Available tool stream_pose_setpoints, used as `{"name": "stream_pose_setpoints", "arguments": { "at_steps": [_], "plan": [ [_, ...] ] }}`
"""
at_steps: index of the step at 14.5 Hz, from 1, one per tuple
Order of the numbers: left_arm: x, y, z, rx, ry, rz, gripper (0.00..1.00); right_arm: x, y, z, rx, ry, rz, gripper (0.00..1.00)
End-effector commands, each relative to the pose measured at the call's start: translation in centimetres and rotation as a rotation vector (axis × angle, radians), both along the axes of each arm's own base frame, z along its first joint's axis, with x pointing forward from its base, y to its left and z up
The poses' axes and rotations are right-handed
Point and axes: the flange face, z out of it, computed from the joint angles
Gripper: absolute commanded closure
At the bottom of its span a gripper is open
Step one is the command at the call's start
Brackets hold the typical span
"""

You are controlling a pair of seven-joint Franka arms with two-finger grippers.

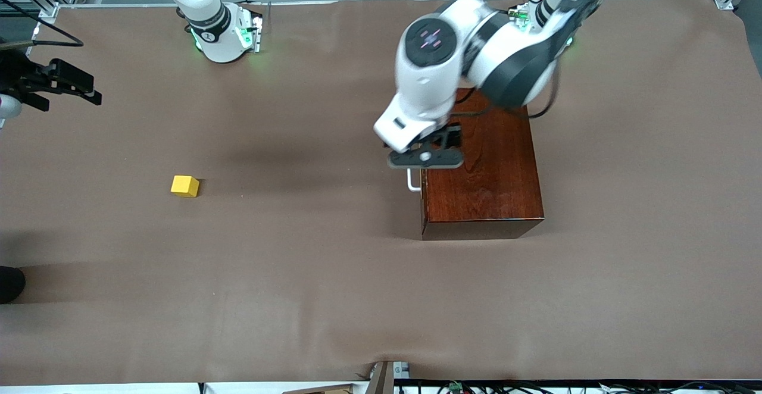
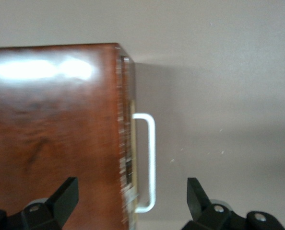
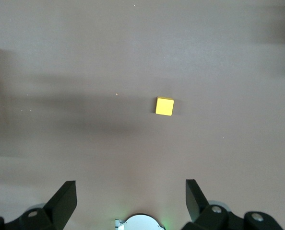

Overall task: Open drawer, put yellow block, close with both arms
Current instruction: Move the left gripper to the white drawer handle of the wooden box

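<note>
While the drawer (image 2: 131,158) sits shut in the dark wooden box (image 1: 485,171), the step in hand looks to be getting hold of its white handle (image 2: 149,163) so it can be pulled out. The left gripper (image 1: 425,157) hangs over the edge of the box where the handle sticks out toward the right arm's end of the table; its jaws stand wide apart and hold nothing, with one finger (image 2: 65,196) over the box top and the other over the bare brown table cover (image 1: 333,275), the handle between them. To do this well, the gripper should come down so that both fingers bracket the bar near its middle rather than its corner, close firmly, then draw straight out along the drawer's own line, since a slanted pull could jam the tray or drag the whole box. The yellow block (image 1: 185,185) lies alone on the table cover, well apart from the box and toward the right arm's end. The right gripper (image 1: 56,84) waits up in the air near that end of the table, the block in its camera's sight, jaws spread wide and empty, fingers (image 3: 63,201) apart.
</note>
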Motion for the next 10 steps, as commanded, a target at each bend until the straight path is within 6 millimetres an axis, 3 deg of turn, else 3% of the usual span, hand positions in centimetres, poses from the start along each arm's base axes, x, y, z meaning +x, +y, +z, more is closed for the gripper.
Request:
{"name": "stream_pose_setpoints", "arguments": {
  "at_steps": [1, 4, 10],
  "plan": [
    [-0.8, -3.9, -2.1, 0.053, -0.073, 0.004, 0.0, -0.9, 0.1, 0.5, -0.002, -0.005, -0.01, 0.0],
    [-2.5, -6.7, -5.7, 0.095, -0.102, 0.008, 0.0, -0.9, 0.1, 0.5, -0.002, -0.004, -0.01, 0.0],
    [-3.9, -7.5, -10.7, 0.163, -0.06, 0.035, 0.0, -0.9, 0.0, 0.6, -0.002, -0.007, -0.012, 0.0]
  ]
}}
